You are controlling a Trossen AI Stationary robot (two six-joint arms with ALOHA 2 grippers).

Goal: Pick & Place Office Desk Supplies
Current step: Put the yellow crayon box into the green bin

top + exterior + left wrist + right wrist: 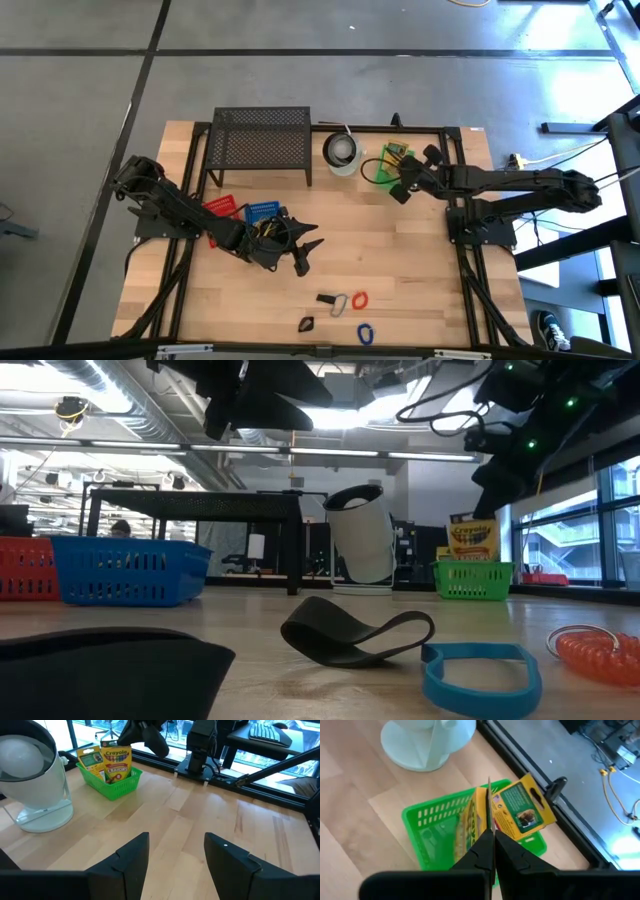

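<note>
High view gives you the small green plastic basket (380,168) as your landmark on the wooden table (400,260). Your right tool (399,188) hangs over its front edge, fingers pressed together on the thin edge of a crayon box. Two yellow-green crayon boxes (512,815) stand upright inside the basket. Your left tool (306,249), fingers apart and empty, hovers well apart from it, near the blue plastic basket (262,212).

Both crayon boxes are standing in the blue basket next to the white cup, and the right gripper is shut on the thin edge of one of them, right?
Not quite: the basket holding the two crayon boxes is green, not blue, as the right wrist view shows. The rest holds: it sits beside the white cup, and the right gripper is shut on the thin edge of one of the boxes.
</note>
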